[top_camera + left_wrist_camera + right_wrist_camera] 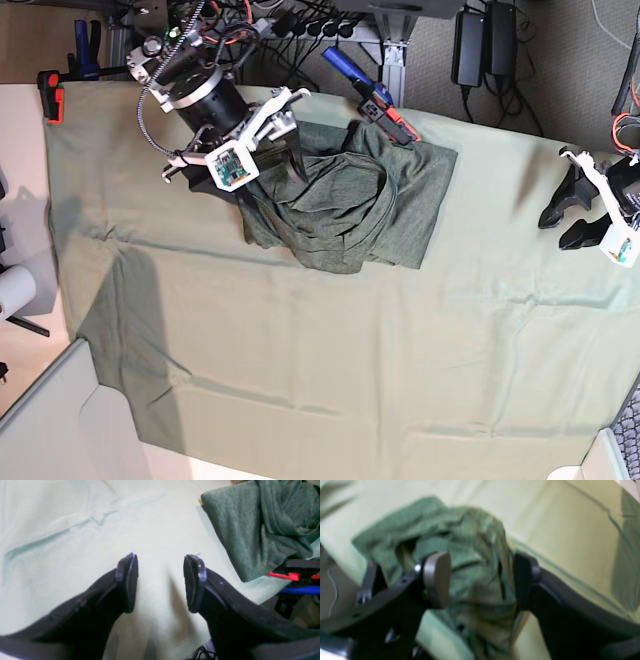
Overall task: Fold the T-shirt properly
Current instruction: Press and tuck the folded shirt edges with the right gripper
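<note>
The dark olive-green T-shirt (350,200) lies bunched and wrinkled at the far middle of the pale mint tablecloth (400,350). My right gripper (262,175) is over the shirt's left end. In the right wrist view this gripper (480,580) is open, its jaws astride a raised bunch of the shirt (470,555); the view is blurred. My left gripper (555,232) is open and empty at the table's right side, well apart from the shirt. In the left wrist view it (161,580) hangs over bare tablecloth, with the shirt (250,530) at the upper right.
A blue and red clamp (375,95) holds the cloth at the far edge by the shirt, and also shows in the left wrist view (295,576). A red clamp (50,95) sits at the far left corner. Cables and power bricks lie beyond the far edge.
</note>
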Robot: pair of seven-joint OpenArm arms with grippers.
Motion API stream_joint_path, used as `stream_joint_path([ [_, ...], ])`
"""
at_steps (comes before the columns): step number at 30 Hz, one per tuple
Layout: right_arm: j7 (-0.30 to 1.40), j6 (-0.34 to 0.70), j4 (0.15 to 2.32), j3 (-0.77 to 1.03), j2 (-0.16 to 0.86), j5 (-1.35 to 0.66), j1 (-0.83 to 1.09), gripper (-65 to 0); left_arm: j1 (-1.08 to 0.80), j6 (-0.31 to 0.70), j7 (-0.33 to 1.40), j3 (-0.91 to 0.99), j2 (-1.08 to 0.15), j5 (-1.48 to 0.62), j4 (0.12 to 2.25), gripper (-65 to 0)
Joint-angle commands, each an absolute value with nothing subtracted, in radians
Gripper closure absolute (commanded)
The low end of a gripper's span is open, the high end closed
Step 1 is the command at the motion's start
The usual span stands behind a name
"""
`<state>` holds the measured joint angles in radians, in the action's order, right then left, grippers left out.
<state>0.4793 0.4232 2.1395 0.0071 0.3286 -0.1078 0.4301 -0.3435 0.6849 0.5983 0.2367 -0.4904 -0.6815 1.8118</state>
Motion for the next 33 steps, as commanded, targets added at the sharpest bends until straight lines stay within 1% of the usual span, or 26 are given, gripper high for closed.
stream_joint_path([
  [1, 0.461, 0.427, 2.162, 0.014, 0.355, -0.12, 0.439, -38.6, -0.338, 0.698, 0.577, 0.244, -0.505, -0.699, 1.827, -32.6],
  [8, 0.466, 0.426, 2.122, 0.013, 0.422, -0.064, 0.473, -38.6, -0.338, 0.698, 0.575, 0.244, -0.504, -0.7, 1.827, -32.6],
  [16, 0.427, 0.426, 2.002, 0.007, 0.421, -0.056, 0.443, -38.6, -0.338, 0.698, 0.573, 0.244, -0.504, -0.7, 1.827, -32.7],
  [20, 0.411, 0.426, 1.99, -0.003, 0.417, -0.056, 0.433, -38.6, -0.338, 0.698, 0.572, 0.245, -0.504, -0.7, 1.827, -32.6],
  [24, 0.411, 0.426, 1.989, -0.038, 0.418, -0.056, 0.418, -38.6, -0.338, 0.698, 0.572, 0.245, -0.504, -0.71, 1.827, -32.6],
  [29, 0.398, 0.424, 1.966, -0.11, 0.411, 0.015, 0.405, -38.5, -0.338, 0.698, 0.573, 0.245, -0.504, -0.711, 1.827, -32.6],
  [30, 0.389, 0.424, 1.958, -0.12, 0.408, 0.028, 0.405, -36.7, -0.338, 0.698, 0.573, 0.245, -0.504, -0.711, 1.827, -32.6],
  [31, 0.382, 0.424, 1.951, -0.127, 0.403, 0.039, 0.405, -32.3, -0.338, 0.698, 0.573, 0.244, -0.504, -0.712, 1.827, -32.6],
  [33, 0.38, 0.423, 1.947, -0.134, 0.395, 0.049, 0.405, -18.7, -0.338, 0.698, 0.573, 0.244, -0.504, -0.714, 1.827, -32.6],
])
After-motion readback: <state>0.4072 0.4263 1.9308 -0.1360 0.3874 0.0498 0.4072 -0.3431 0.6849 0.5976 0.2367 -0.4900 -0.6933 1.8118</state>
